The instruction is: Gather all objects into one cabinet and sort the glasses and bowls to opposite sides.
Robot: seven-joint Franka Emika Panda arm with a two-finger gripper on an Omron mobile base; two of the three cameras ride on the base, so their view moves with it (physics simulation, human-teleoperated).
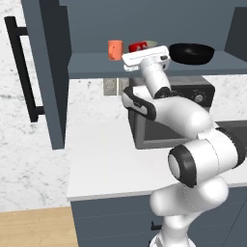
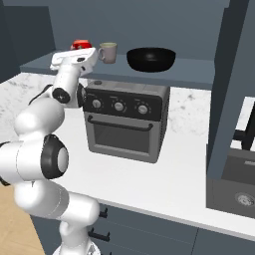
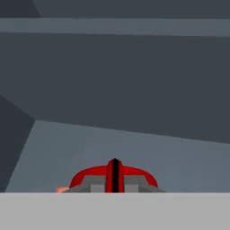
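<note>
The red cup (image 3: 113,176) is being gripped by the closed hand (image 3: 115,179) over the cabinet shelf (image 1: 91,65), near its front edge. The orange cup (image 1: 115,49) is being kept toward the shelf's left end, the black bowl (image 1: 192,53) toward its right end, and the grey-beige cup (image 2: 108,52) between them.

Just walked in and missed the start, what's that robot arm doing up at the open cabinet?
It is sorting dishes on the cabinet shelf. Its claw is shut on the red cup, at the shelf. The orange cup stands to one side of it; the beige cup and black bowl stand to the other.
</note>
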